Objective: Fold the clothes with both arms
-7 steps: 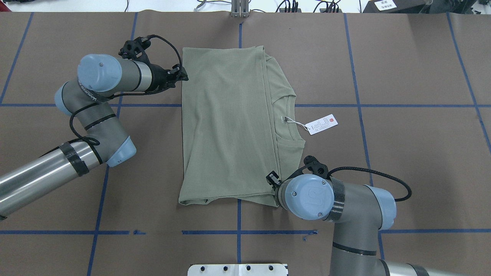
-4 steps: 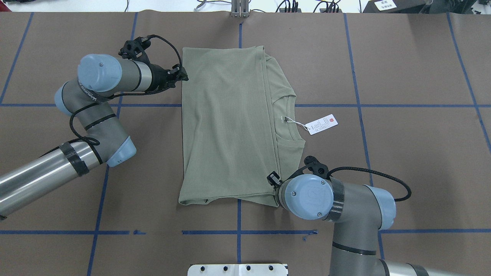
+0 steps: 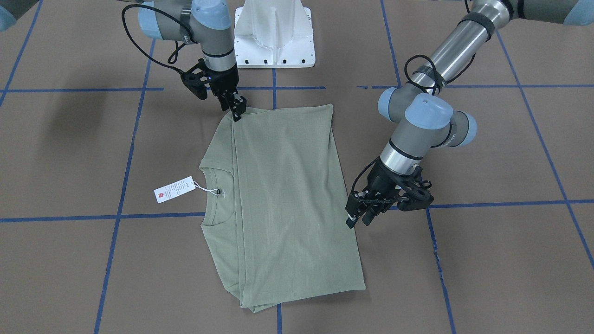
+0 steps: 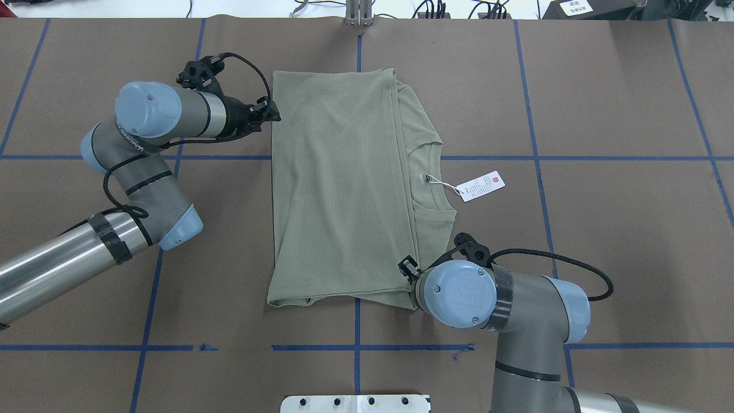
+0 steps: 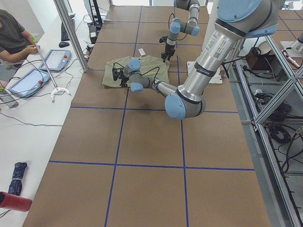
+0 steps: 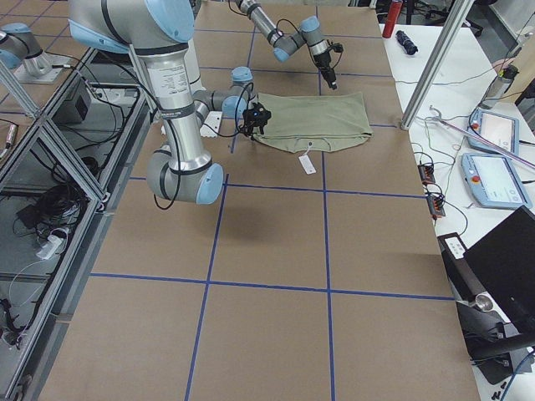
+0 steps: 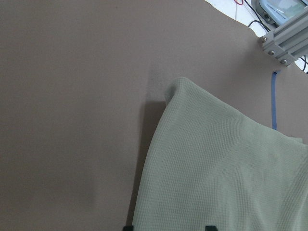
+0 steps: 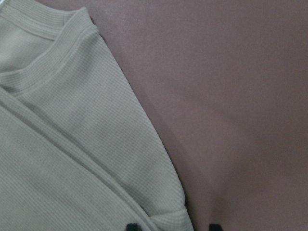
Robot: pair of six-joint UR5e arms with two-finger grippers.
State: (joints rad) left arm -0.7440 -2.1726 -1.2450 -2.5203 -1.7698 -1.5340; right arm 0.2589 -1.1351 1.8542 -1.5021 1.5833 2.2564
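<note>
Green shirt (image 4: 338, 189) lies mid-desk (image 4: 602, 229), already folded into a tall rectangle. A body panel is laid over it, and the collar (image 4: 430, 172) and hang tag (image 4: 481, 186) stick out on the robot's right.

Left pincer (image 4: 274, 113) sits low at the shirt's left edge near the far corner. Its jaws are apart and, in its wrist view, the cloth edge lies between the tips. Right pincer (image 4: 408, 268) is at the near right corner, also apart, with the corner bundle between its tips. Neither grips anything.

Likely step: take hold for the next fold.

- Go low enough to catch every layer, not just the top panel, before closing.
- Close both together.
- Lift evenly so the stacked layers don't slide apart.
- Keep the tag string off the jaws.
- The two grips sit diagonally, so the cloth may skew unless one is shifted.
</note>
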